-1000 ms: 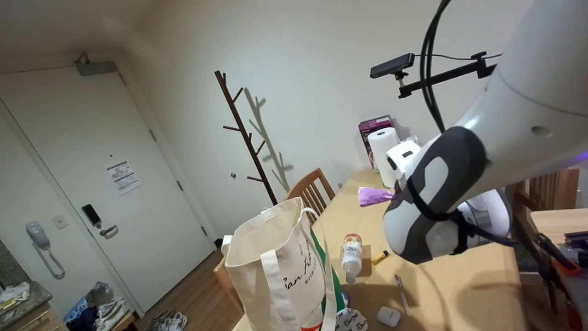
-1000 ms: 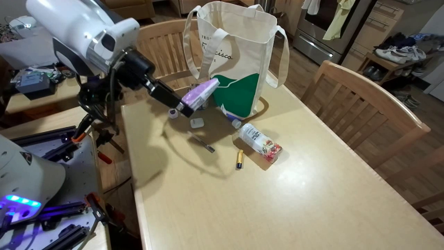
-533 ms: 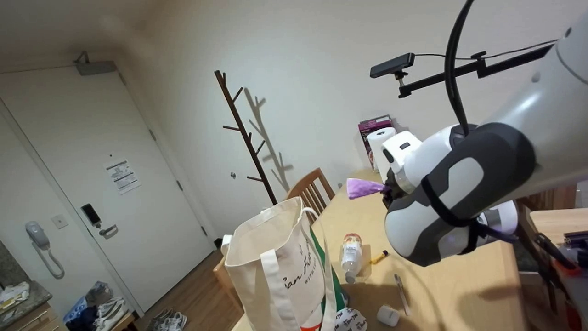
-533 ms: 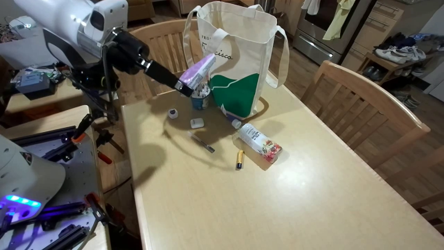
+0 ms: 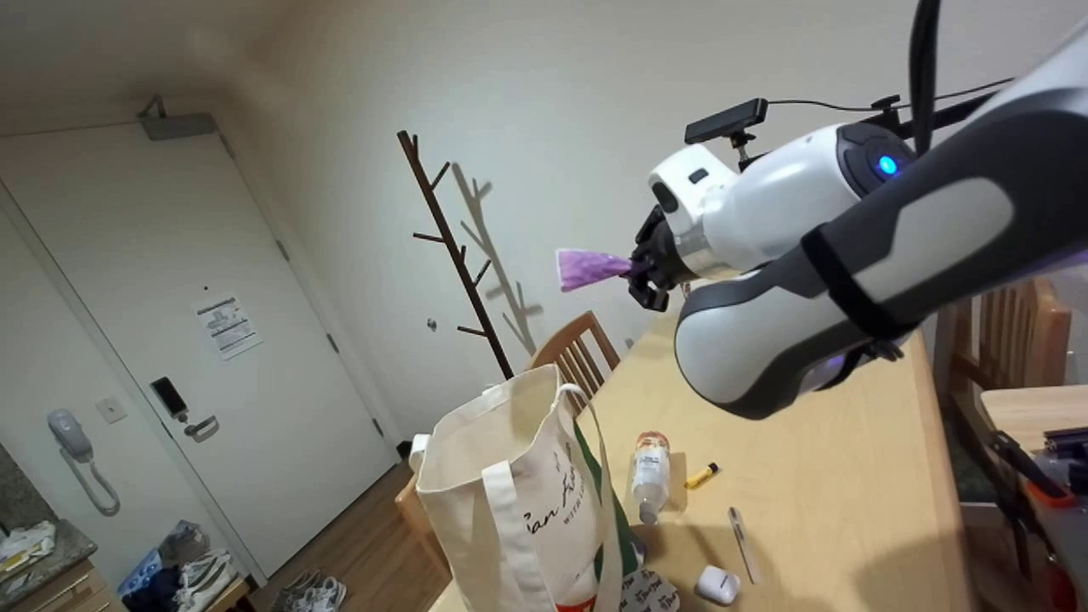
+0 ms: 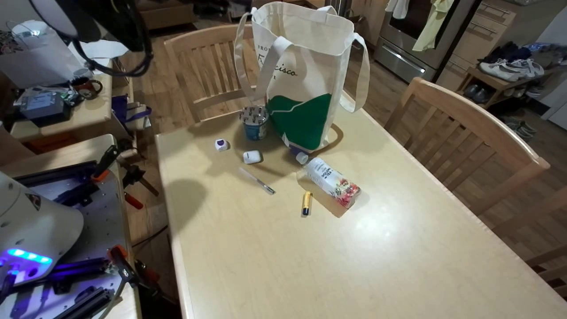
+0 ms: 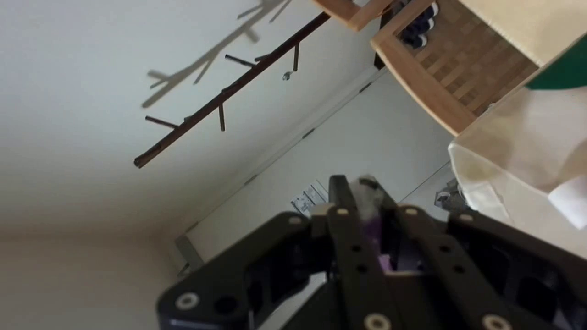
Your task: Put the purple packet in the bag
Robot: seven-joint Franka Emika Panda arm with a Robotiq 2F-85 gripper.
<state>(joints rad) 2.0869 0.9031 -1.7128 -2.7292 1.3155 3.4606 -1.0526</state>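
Done: we see the purple packet (image 5: 588, 269) aloft, clamped in the end effector (image 5: 637, 270), near frame centre in an exterior view | Left: we judge carrying it over the bag (image 5: 459, 527), lower centre, lowering, releasing.

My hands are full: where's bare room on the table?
In an exterior view, the table is bare from the yellow tube and lying bottle down to the picture's bottom; a smaller patch borders the pen and left table edge. It is crowded around the bag, blue tub and white case.
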